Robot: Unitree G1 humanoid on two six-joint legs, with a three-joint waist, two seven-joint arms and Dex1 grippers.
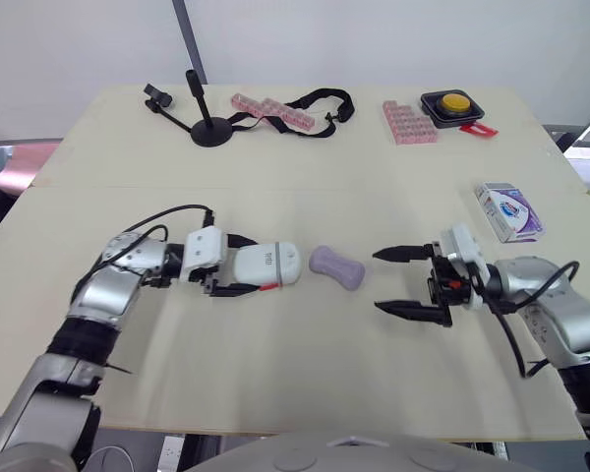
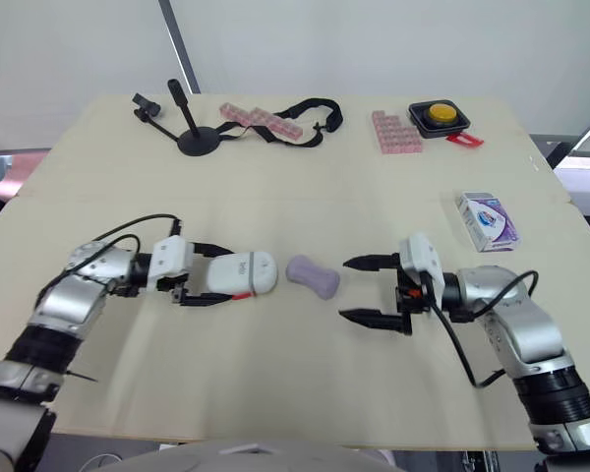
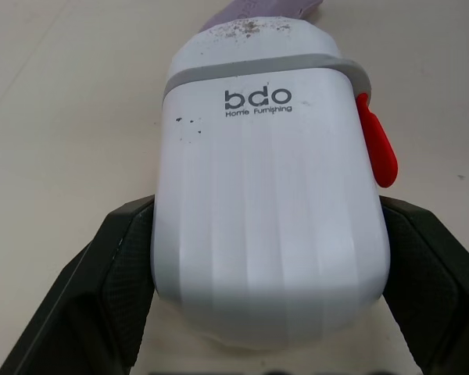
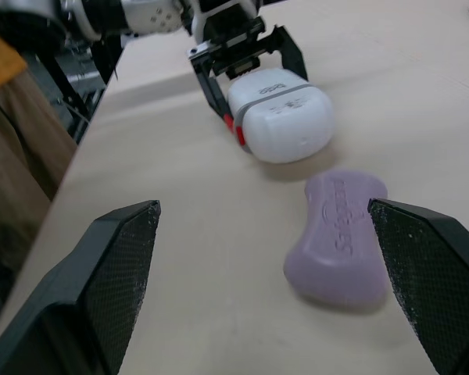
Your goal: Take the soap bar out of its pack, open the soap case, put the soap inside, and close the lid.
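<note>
soap [image 1: 335,266] lying bare on my table [image 1: 275,383], long axis left to right, case [image 1: 266,264] just beside it, pointing lengthwise at it, clamped in my left gripper [image 1: 251,264], right gripper [image 1: 378,281] spread wide near the soap

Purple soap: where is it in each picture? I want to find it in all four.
Left eye view: purple soap lies between the left hand and the right hand.
Right eye view: same spot, just right of the white soap case.
Left wrist view: a sliver peeks out beyond the case.
Right wrist view: it lies nearer than the case.
Shared landmark: the white soap case, gripped by the left hand.
</note>
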